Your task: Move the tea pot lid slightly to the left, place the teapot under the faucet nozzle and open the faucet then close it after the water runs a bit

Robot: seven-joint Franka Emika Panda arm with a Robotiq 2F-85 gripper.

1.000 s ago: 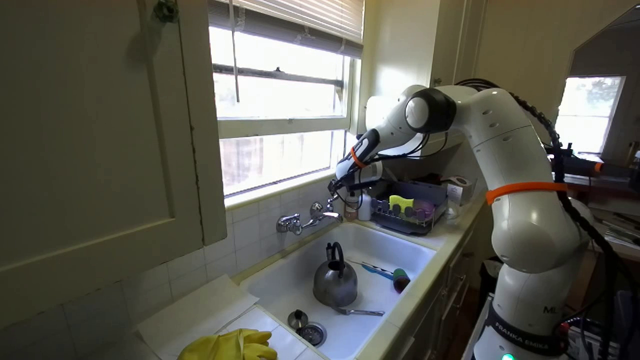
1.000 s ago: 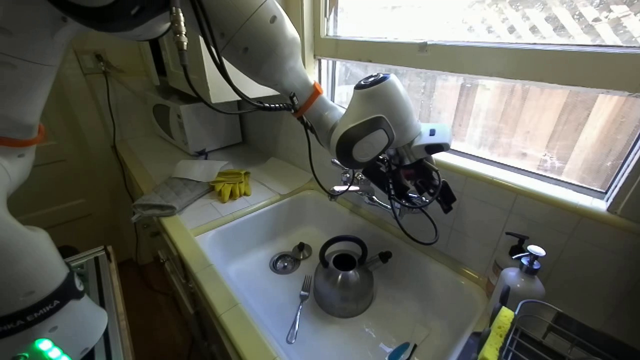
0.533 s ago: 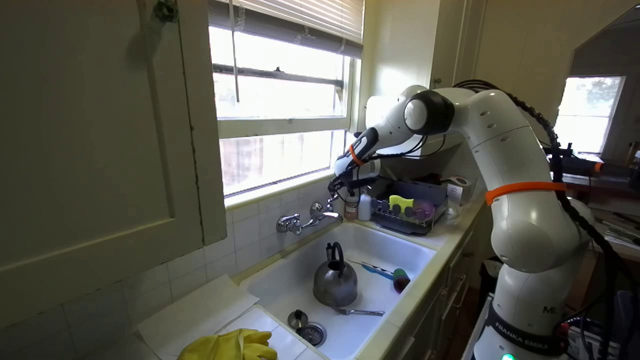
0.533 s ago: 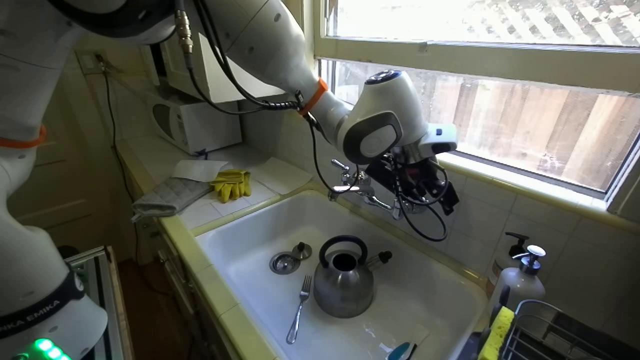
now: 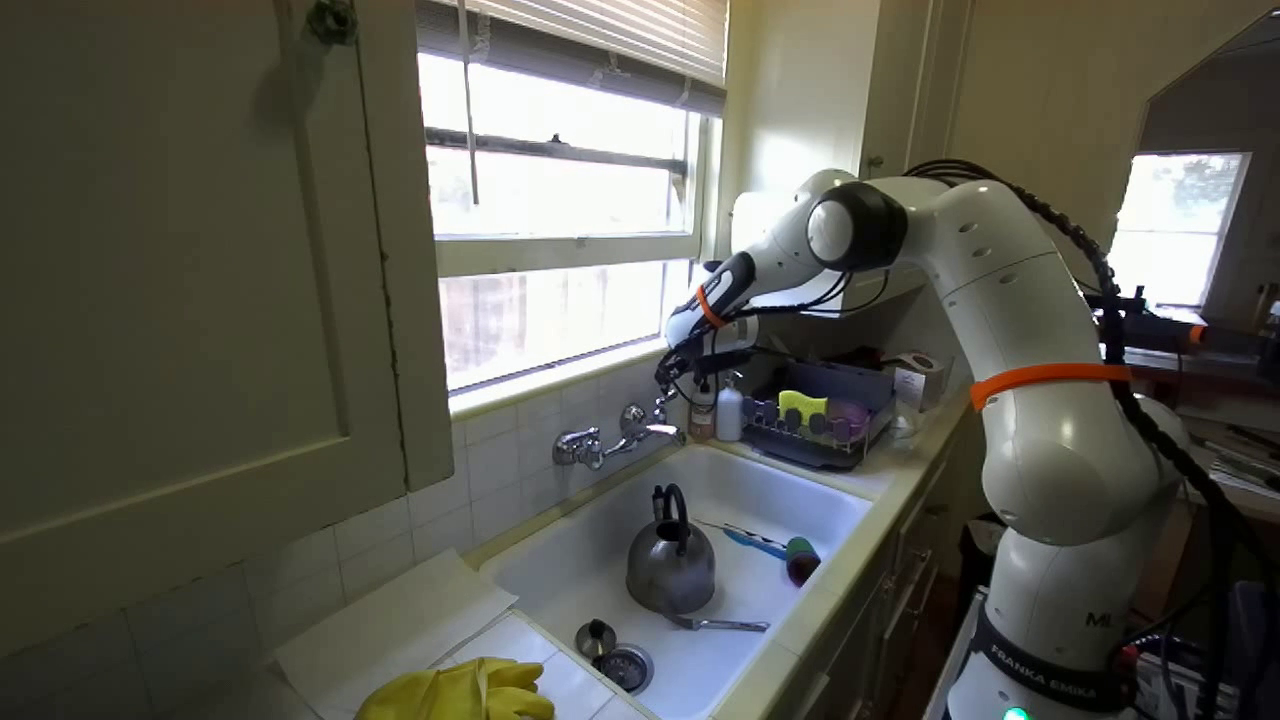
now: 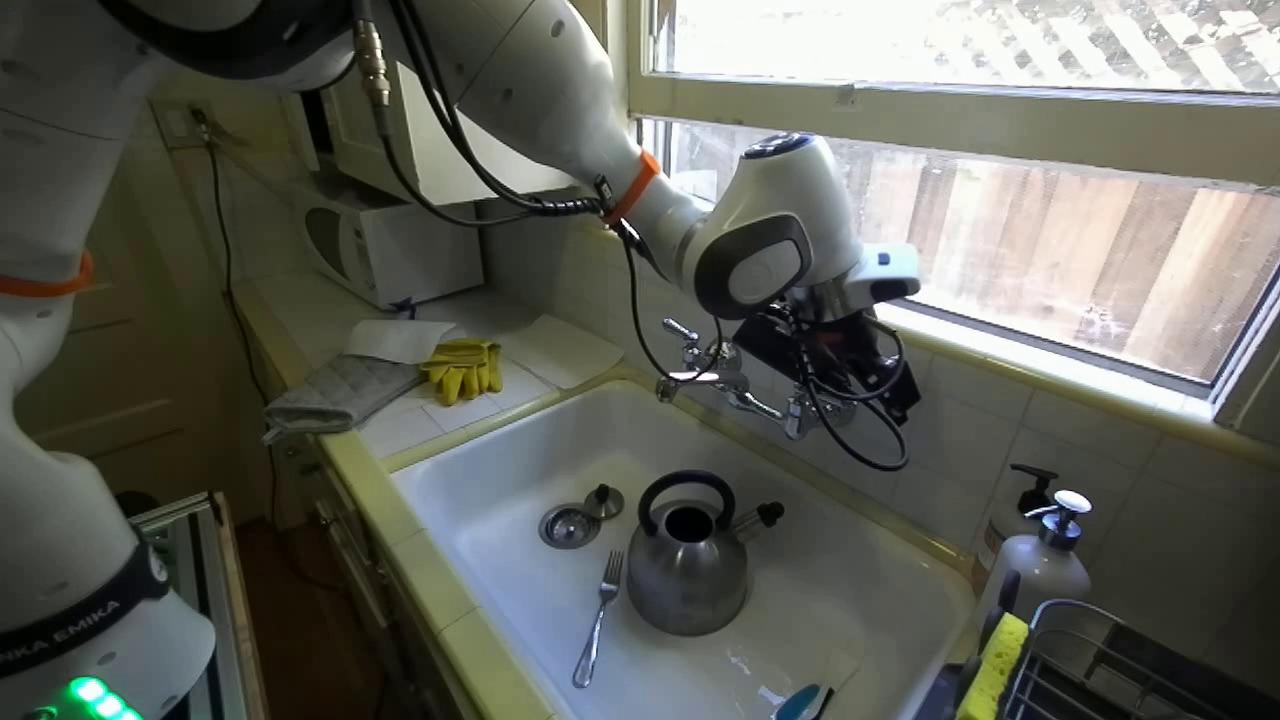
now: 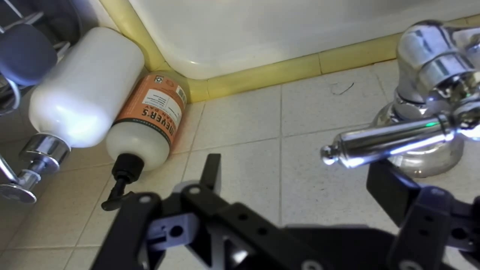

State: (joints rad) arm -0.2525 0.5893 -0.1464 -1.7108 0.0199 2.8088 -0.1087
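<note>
The grey metal teapot (image 5: 670, 572) (image 6: 688, 585) stands upright in the sink, its open top roughly below the faucet nozzle (image 5: 662, 431) (image 6: 695, 379). The tea pot lid (image 5: 596, 638) (image 6: 604, 502) lies in the sink beside the drain. The chrome faucet (image 5: 600, 450) (image 6: 725, 375) is on the tiled wall; no water shows from it. My gripper (image 7: 294, 170) is open and empty by the faucet's handle (image 7: 393, 140), which also shows in an exterior view (image 6: 760, 405). In the wrist view the right finger is partly behind this handle; whether they touch I cannot tell.
Two soap bottles (image 7: 88, 88) (image 7: 146, 116) stand left of the gripper in the wrist view. A dish rack (image 5: 820, 420) stands past the sink's end. A fork (image 6: 600, 620) lies in the sink (image 6: 480, 500). The window sill (image 5: 560, 375) runs above the faucet.
The arm and gripper have shifted slightly right and up in an exterior view, along the wall by the faucet. The teapot, lid and faucet have not visibly moved.
</note>
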